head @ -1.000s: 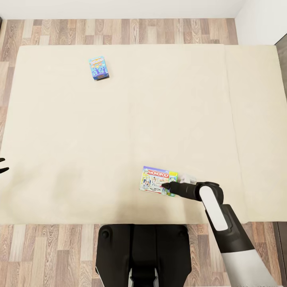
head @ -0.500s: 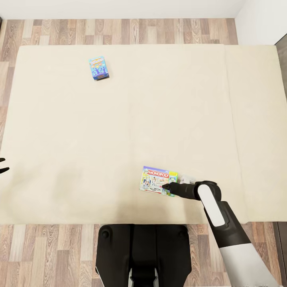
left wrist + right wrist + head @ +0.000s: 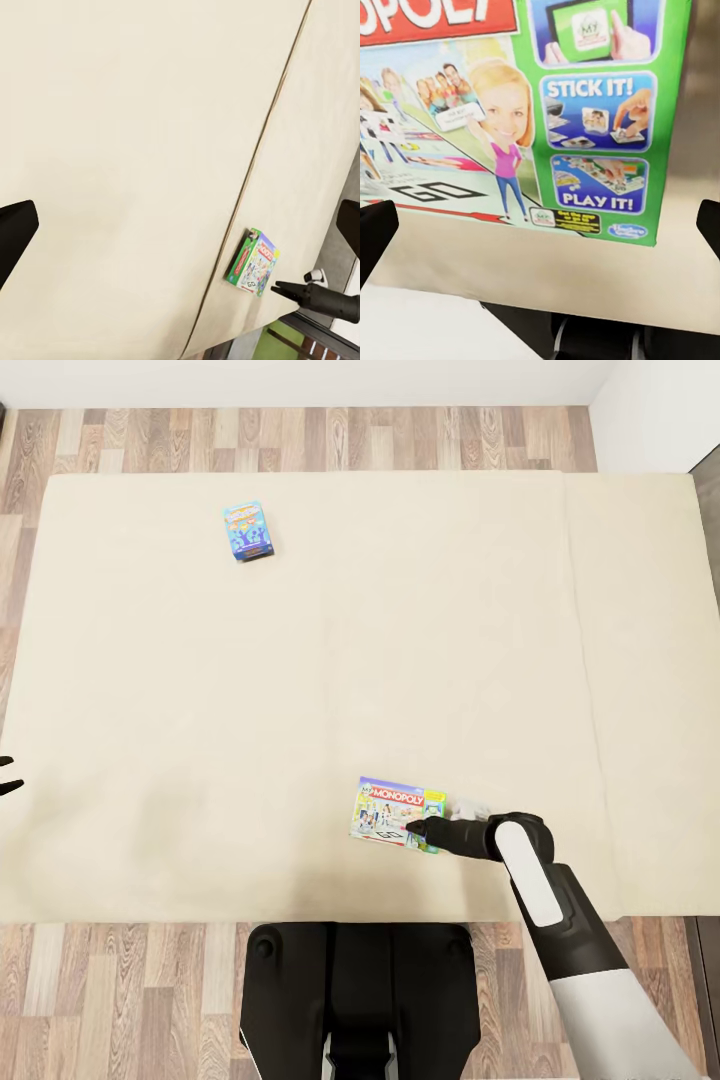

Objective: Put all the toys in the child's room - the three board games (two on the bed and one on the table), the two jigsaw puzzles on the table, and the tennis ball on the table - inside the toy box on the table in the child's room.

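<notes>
Board games (image 3: 399, 815) (image 3: 248, 531) lie on bed (image 3: 300, 680), apparently ungrasped.

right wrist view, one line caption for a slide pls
Open right gripper poised over the Monopoly board game lying on the cream bed.

Wood-plank floor (image 3: 120, 980) in mixed brown and grey tones borders the scene on near and far sides, white wall (image 3: 300, 380) along the far edge (soft shadows on the bed's near part).
</notes>
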You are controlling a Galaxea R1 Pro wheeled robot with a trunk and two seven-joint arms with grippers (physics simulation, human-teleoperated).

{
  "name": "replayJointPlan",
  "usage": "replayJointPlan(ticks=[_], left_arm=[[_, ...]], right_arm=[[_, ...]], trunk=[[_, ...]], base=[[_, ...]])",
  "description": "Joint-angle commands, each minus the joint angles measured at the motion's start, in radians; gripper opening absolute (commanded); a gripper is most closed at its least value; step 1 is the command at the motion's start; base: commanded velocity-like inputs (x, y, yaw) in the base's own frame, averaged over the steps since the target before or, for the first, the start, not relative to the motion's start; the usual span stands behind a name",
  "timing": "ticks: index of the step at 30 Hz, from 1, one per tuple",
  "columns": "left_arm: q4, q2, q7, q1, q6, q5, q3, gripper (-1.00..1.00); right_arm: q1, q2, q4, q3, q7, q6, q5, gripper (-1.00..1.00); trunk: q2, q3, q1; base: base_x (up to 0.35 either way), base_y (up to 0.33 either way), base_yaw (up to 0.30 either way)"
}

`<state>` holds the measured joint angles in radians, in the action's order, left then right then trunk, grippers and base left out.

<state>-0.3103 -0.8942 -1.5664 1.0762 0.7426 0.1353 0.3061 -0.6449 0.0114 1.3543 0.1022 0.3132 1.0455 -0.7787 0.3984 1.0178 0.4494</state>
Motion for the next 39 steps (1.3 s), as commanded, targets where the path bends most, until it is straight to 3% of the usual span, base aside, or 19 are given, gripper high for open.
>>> replayJointPlan(ticks=[1,9,20,39], left_arm=[[0.000,0.000,-0.004,0.001,0.011,-0.002,0.001,1.00],[0.000,0.000,-0.004,0.001,0.011,-0.002,0.001,1.00],[0.000,0.000,-0.004,0.001,0.011,-0.002,0.001,1.00],[0.000,0.000,-0.004,0.001,0.011,-0.002,0.001,1.00]], right_arm=[[-0.002,0.001,0.002,0.002,0.010,0.002,-0.010,1.00],[-0.036,0.002,-0.002,0.006,0.010,0.002,-0.008,1.00],[-0.044,-0.002,-0.003,0.001,0.004,0.002,0.085,1.00],[-0.061,-0.003,-0.043,0.000,0.001,0.002,0.097,1.00]], trunk=[[0.002,0.001,0.001],[0.002,0.001,0.001],[0.002,0.001,0.001],[0.002,0.001,0.001]], base=[[0.000,0.000,0.000],[0.000,0.000,0.000],[0.000,0.000,0.000],[0.000,0.000,0.000]])
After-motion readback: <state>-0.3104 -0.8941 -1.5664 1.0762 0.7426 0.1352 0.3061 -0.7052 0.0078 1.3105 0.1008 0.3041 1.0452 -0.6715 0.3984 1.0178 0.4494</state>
